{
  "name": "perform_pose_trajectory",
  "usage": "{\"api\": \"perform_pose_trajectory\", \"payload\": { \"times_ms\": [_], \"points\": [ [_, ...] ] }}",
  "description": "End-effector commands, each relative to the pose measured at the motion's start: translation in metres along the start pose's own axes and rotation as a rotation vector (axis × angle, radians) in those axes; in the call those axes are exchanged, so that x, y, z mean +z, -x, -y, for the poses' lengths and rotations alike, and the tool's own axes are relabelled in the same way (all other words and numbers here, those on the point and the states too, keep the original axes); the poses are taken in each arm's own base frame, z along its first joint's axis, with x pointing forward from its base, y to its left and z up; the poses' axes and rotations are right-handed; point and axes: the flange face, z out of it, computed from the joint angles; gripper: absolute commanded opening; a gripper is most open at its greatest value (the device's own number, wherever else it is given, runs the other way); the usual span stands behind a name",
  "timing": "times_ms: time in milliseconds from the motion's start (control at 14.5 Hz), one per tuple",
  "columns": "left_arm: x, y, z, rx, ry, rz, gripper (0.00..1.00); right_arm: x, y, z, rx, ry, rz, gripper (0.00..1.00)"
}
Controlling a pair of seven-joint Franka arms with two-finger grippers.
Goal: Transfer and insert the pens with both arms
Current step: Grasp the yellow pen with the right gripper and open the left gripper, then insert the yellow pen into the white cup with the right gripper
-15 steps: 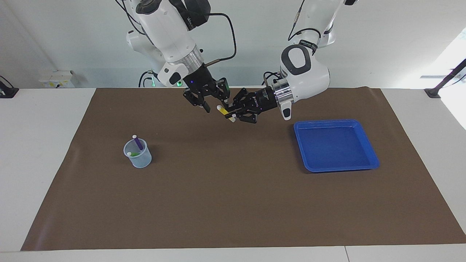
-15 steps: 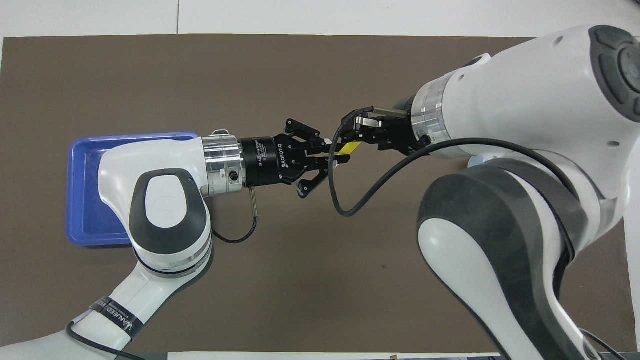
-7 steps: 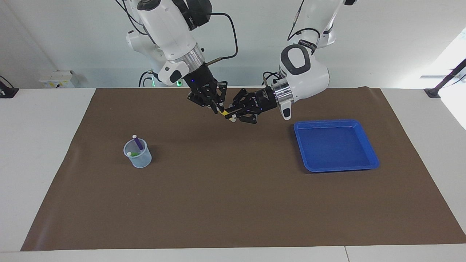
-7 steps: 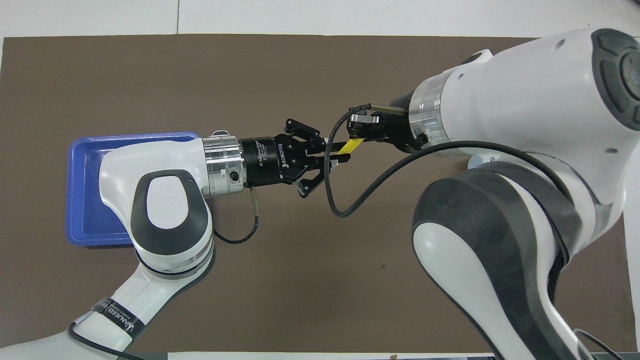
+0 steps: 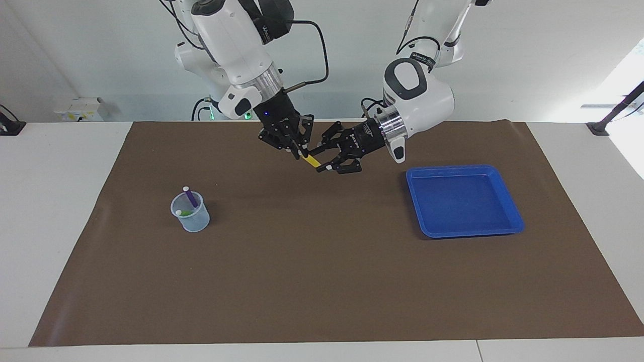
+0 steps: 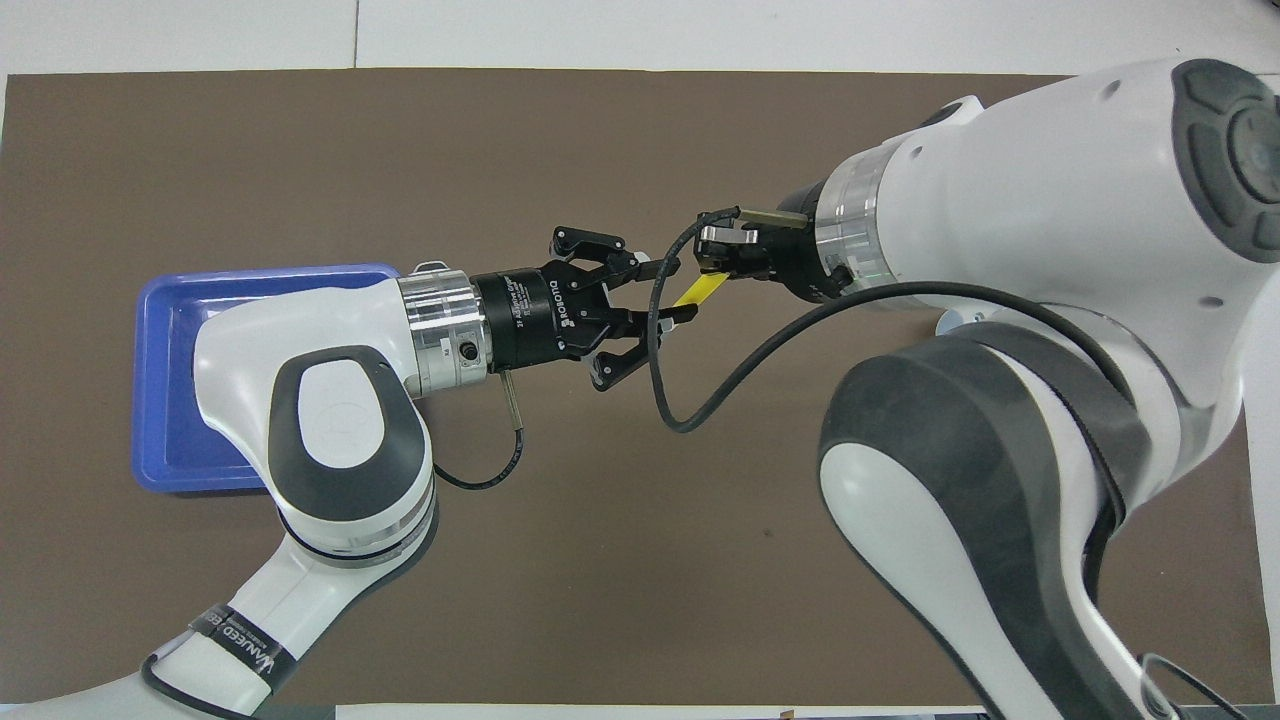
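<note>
Yellow pen: one, clamped in right gripper
Left gripper: fingers apart
Cup: one; purple pen and green pen inside
Blue tray: one

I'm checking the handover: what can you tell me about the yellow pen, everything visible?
The yellow pen is a slim, plastic-looking stick up in the air over the brown mat, tilted, its lower end with a pale tip pointing toward the left end effector. The right end effector is shut on its upper end. The left one's fingers stand apart on either side of the lower end; whether they touch it cannot be told.
</note>
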Motion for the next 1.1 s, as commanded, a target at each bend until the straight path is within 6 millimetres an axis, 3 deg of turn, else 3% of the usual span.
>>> {"api": "perform_pose_trajectory", "payload": {
  "times_ms": [0,69,344,550,756,894,1031],
  "points": [
    [-0.004,0.003,0.01,-0.02,0.038,-0.003,1.0,-0.005,-0.015,-0.029,-0.035,0.071,-0.03,0.0],
    [-0.004,0.002,0.01,-0.023,0.039,-0.004,1.0,-0.006,-0.021,-0.043,-0.07,0.092,-0.034,0.0],
    [-0.013,0.0,-0.001,-0.023,0.059,-0.005,1.0,-0.018,-0.05,-0.135,-0.145,0.228,-0.055,0.0],
    [-0.018,-0.002,-0.007,0.098,0.051,-0.1,1.0,-0.024,-0.056,-0.197,-0.253,0.305,-0.031,0.0],
    [-0.018,-0.004,-0.012,0.267,0.024,-0.238,1.0,-0.02,-0.046,-0.235,-0.274,0.337,-0.005,0.0],
    [-0.031,-0.004,-0.026,0.388,-0.022,-0.343,1.0,-0.01,-0.034,-0.257,-0.287,0.346,-0.009,0.0],
    [-0.031,-0.01,-0.032,0.557,-0.085,-0.494,1.0,-0.002,-0.028,-0.264,-0.296,0.349,-0.031,0.0]
  ]
}}
